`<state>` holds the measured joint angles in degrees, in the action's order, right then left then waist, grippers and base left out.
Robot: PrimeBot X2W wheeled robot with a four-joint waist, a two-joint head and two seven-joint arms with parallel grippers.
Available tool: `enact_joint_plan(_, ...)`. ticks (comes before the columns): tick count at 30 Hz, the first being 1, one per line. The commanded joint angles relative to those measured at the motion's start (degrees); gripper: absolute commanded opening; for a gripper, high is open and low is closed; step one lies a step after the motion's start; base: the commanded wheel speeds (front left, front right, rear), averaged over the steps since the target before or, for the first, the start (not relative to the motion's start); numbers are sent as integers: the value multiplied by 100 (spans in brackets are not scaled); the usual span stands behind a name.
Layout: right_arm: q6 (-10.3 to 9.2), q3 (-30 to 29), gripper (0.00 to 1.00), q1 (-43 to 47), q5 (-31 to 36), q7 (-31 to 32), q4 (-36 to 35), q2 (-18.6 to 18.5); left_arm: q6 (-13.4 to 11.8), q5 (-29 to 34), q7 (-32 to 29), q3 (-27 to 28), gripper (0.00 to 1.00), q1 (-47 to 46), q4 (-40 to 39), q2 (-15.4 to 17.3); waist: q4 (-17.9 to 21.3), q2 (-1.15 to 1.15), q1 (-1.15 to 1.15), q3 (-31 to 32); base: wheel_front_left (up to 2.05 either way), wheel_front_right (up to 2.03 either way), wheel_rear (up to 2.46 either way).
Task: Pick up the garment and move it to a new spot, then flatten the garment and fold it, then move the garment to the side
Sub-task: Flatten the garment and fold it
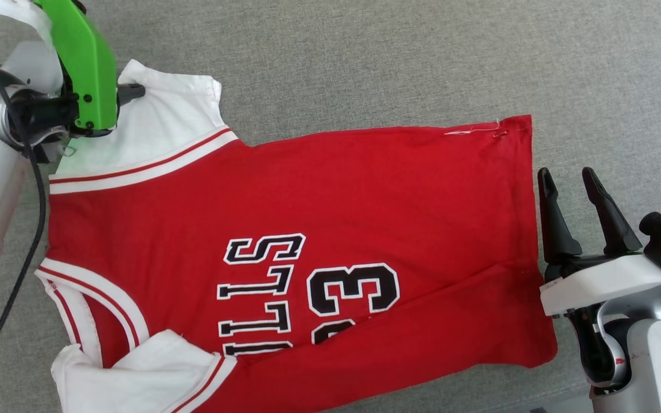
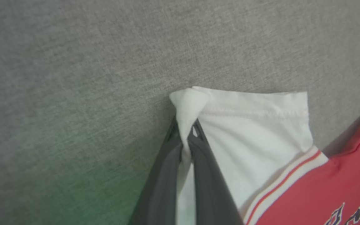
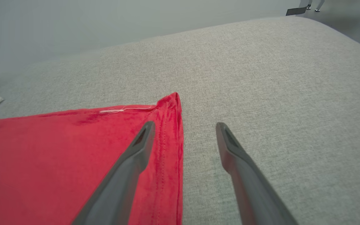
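I am looking down on a grey fabric surface [image 1: 365, 57] that is taking up the whole work area. The garment [image 1: 319, 189] is lying spread on it, chest side up, with its collar end pointing to my left and its hem [image 1: 532, 229] to my right. The red body is lying mostly flat, with one long crease running diagonally toward the middle of the hem.

The far sleeve [image 1: 170, 120], white, is lying open beyond the striped trim. The near sleeve [image 1: 135, 373] is lying crumpled and folded over at the bottom edge of the head view. The black-and-white lettering [image 1: 259, 292] and the number [image 1: 353, 289] are reading sideways, and a fold of red cloth is cutting off the nearer digit.

The right gripper [image 1: 566, 175] is standing just beside the hem, its fingers held apart and gripping nothing. In the right wrist view one finger is hanging over the stitched red edge and the other over bare surface; I cannot tell whether either is touching.

The left gripper [image 2: 186, 134], beyond a green cover [image 1: 86, 63] on its arm, is clamped together on the outer corner of the far sleeve, with white cloth bunching up past the fingertips.

A loose white thread [image 1: 471, 131] is trailing along the far hem corner.
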<state>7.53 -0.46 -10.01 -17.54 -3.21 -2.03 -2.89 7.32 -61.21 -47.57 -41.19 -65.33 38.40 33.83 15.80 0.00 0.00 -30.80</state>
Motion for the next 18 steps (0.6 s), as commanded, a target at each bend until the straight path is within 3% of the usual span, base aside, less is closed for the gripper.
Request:
enact_joint_plan(1,-4,-14,100,-150,-76,33,36,1,-12,-37,-69,-270,0,435,282,-290,-2,0,0,47,0,0,0)
enact_joint_plan(5,-4,-27,100,-284,-242,302,171,-35,-24,92,195,-293,0,362,531,-361,-50,0,0,199,0,0,0)
enact_joint_plan(10,-4,126,100,-622,-665,861,468,-445,-17,217,643,-280,0,231,720,-459,-241,0,0,479,0,0,0)
enact_joint_plan(18,-4,133,100,-1184,-1100,2579,1053,-1080,8,360,1330,-349,0,34,382,-634,-838,0,0,732,0,0,0)
